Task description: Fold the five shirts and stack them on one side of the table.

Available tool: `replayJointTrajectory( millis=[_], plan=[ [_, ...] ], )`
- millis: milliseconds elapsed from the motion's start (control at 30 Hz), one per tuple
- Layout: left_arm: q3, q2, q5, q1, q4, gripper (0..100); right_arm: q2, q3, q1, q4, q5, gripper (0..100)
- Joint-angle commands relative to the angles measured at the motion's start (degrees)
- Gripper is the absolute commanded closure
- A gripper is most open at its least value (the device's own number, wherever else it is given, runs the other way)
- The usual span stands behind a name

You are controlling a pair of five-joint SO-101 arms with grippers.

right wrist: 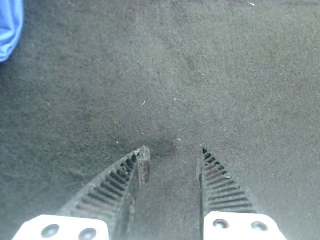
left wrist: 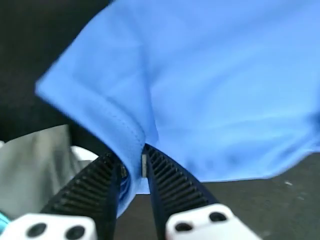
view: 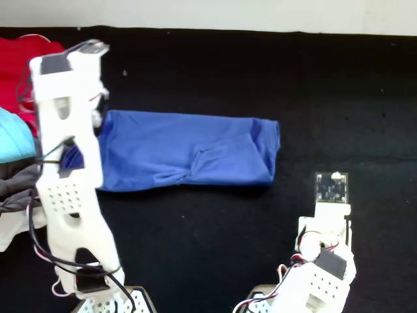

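Here, the blue shirt (view: 189,153) lay across the middle of the black table (view: 273,72), folded into a long band with creases gathered near its centre and a doubled flap at its right end. The left arm (view: 68,189) stood over the band's left end. In its wrist view the left gripper (left wrist: 134,167) was clenched on a hemmed edge of that shirt, with the blue cloth pinched between the two ribbed fingers (left wrist: 172,182) and spreading away from them in a broad fold. Just beside the held edge lay grey cloth, though whether the two touched could not be told. Along the table's left side, by the left arm, several garments were heaped: a red shirt (view: 16,65) at the far corner, a light-blue shirt (view: 13,137) next to it, a grey shirt (view: 16,179) below that, and a white garment (view: 13,228) nearest the arm's base. The right arm (view: 322,261) sat drawn back at the near right of the table, well apart from the blue shirt. The right gripper (right wrist: 172,157) was released, its jaws parted with nothing between them, hanging over bare black table.
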Motion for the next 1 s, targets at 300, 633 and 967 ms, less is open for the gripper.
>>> replayJointTrajectory(
  millis=[300, 633, 967],
  plan=[
    [7.9, -19.6, 0.6, 34.7, -5.5, 99, -0.7, 5.1, 0.8, 0.1, -0.8, 83.7],
    [7.6, -8.0, 0.7, 42.8, -23.3, 99, -0.7, 5.1, 0.8, 0.1, -0.8, 83.7],
    [7.2, -3.6, 0.6, 42.4, -25.7, 78, -0.7, 5.1, 0.8, 0.1, -0.8, 83.7]
  ],
)
